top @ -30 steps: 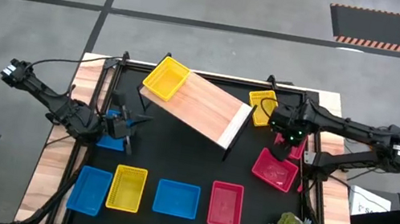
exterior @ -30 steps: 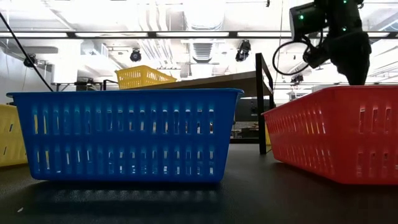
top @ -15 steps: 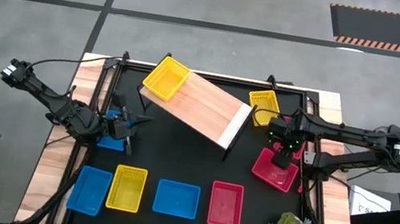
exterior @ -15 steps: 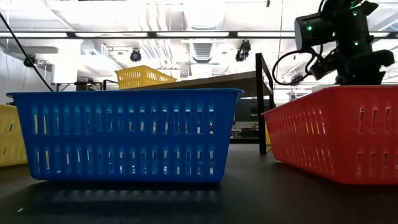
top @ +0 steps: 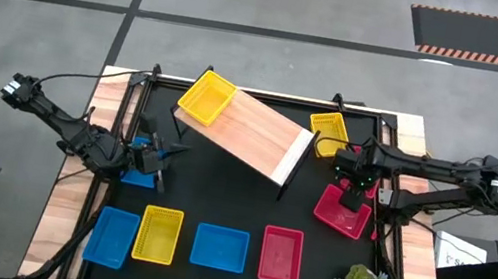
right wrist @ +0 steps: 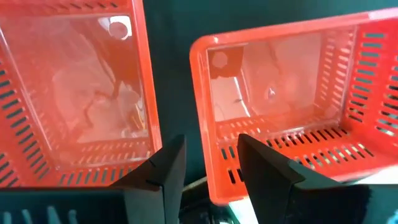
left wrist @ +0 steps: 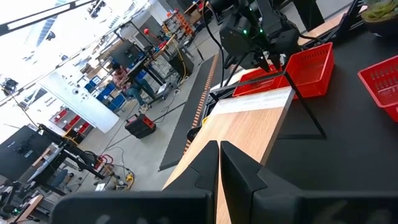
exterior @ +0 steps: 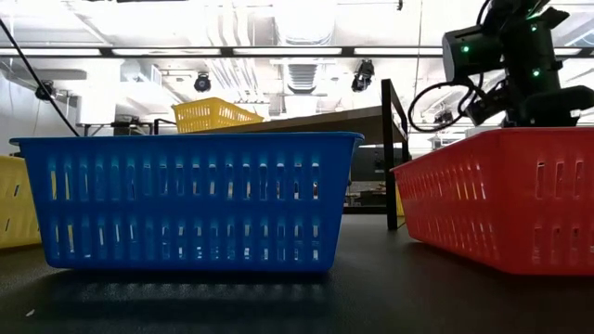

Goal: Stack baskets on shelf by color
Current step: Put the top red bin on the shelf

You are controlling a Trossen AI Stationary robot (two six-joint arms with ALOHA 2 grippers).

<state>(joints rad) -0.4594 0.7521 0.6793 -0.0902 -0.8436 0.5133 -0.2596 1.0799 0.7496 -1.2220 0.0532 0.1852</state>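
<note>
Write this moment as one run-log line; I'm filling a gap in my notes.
left claw: shut, waiting by blue basket | right claw: open, straddling red basket wall | shelf: one yellow basket

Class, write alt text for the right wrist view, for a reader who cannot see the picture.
The right gripper hangs open above two red baskets, its dark fingers straddling the near wall of one red basket. The other red basket sits beside it, a strip of the black table showing between them; both baskets look empty.
</note>
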